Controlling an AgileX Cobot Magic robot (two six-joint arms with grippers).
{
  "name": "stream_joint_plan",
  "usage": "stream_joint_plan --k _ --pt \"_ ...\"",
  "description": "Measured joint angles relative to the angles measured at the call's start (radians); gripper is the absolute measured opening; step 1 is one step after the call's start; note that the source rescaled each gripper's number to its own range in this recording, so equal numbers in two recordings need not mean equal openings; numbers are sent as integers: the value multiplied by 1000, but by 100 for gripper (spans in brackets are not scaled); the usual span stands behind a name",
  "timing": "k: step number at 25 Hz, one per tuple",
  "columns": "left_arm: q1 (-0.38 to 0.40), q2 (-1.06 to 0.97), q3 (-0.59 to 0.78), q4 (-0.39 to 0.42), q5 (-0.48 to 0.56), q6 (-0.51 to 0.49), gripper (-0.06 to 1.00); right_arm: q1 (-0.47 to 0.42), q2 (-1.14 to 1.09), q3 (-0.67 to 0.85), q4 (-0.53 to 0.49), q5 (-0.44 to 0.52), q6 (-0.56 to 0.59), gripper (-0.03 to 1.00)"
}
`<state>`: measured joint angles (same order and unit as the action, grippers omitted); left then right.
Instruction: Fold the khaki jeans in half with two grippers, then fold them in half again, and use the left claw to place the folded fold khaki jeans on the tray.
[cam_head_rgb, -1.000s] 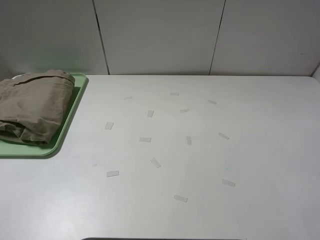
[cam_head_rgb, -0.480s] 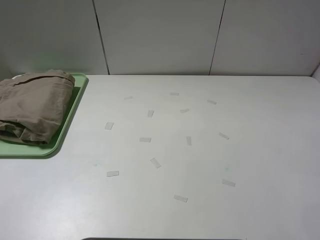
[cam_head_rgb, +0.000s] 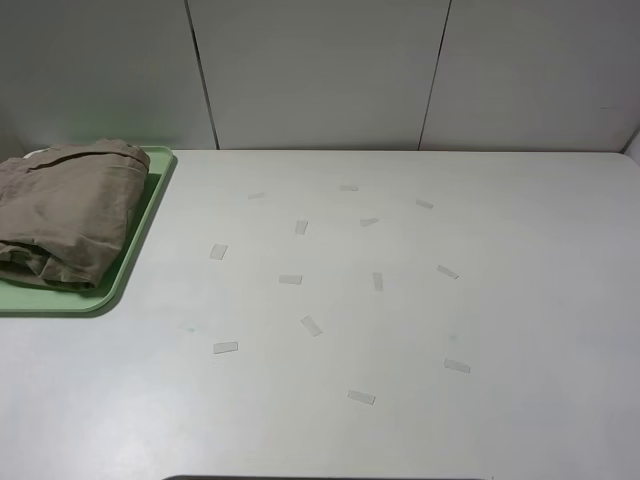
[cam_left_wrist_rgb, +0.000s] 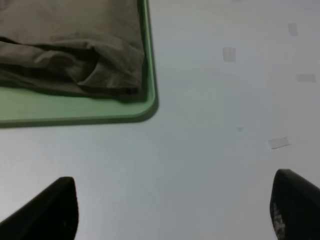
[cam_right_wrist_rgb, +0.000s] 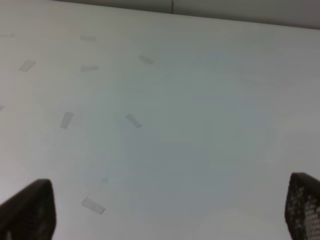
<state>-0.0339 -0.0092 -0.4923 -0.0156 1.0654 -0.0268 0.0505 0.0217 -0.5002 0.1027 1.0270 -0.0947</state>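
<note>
The khaki jeans (cam_head_rgb: 68, 212) lie folded on the tray (cam_head_rgb: 135, 252), unmoved; both grippers' jaws gape empty (task looks finished)

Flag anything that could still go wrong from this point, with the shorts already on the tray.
The khaki jeans sit against the tray's right rim, their folded edge bunched loosely at the corner; the layers might slump open or spill over. The left gripper hangs open near that tray corner, so a low sweep could nudge it.
</note>
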Motion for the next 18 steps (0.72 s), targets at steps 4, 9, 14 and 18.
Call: stream_joint_plan --k 4,9,14,18 --pt "0 0 0 0 0 0 81 0 0 0 0 0 0 100" --pt "0 0 0 -2 0 0 81 0 0 0 0 0 0 100" --pt "0 0 0 -2 -1 0 81 0 0 0 0 0 0 100" --pt "-6 0 0 -2 -1 1 81 0 0 0 0 0 0 100"
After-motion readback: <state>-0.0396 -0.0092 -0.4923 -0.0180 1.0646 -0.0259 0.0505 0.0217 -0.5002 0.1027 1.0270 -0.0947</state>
